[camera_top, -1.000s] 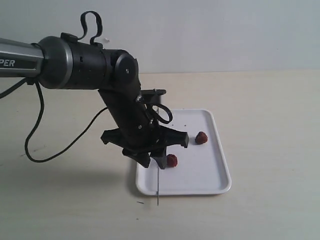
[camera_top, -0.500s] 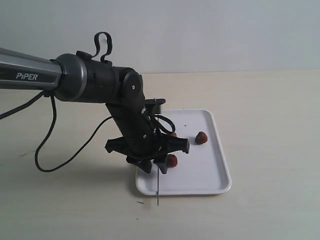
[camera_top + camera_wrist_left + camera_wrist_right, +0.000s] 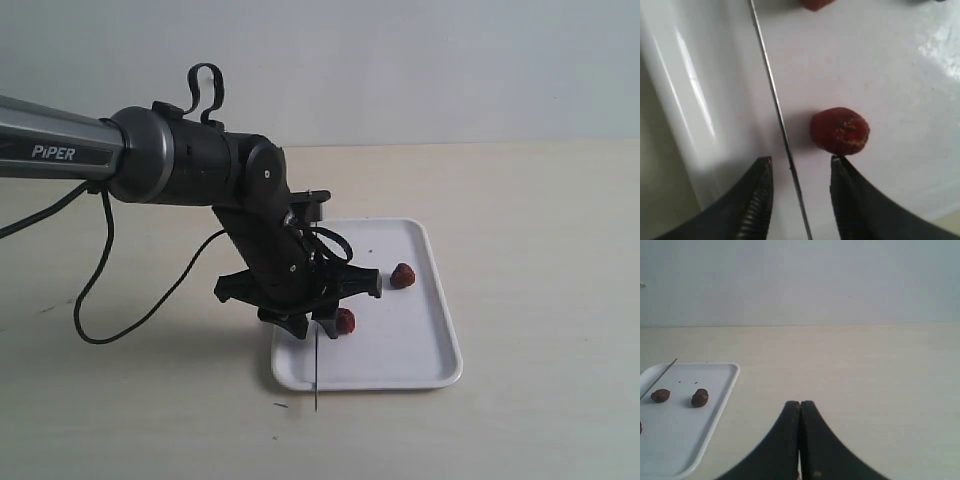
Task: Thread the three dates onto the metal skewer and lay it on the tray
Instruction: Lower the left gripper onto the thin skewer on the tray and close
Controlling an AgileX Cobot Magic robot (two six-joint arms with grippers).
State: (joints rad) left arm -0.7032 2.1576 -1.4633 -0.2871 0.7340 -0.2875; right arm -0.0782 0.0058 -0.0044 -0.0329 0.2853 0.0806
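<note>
White tray (image 3: 425,340) holds dates (image 3: 402,275), skewer (image 3: 315,365) overhanging near rim. Spread jaws of left gripper (image 3: 801,161) straddle skewer, slightly lower than before; right gripper (image 3: 800,406) jaws pressed together, empty.

The tabletop (image 3: 540,200) is a pale sandy color, smooth and plain. It fills the lower part of the exterior view, from the left edge to the right edge. Behind it, across the top of the frame, stands a bare wall (image 3: 420,60), light gray with a bit of blue. The line where they meet runs straight across the upper part of the frame. The light is soft and even. A faint gray shadow (image 3: 140,345) lies on the tabletop at the lower left. A tiny dark speck (image 3: 281,405) sits near the bottom edge.
</note>
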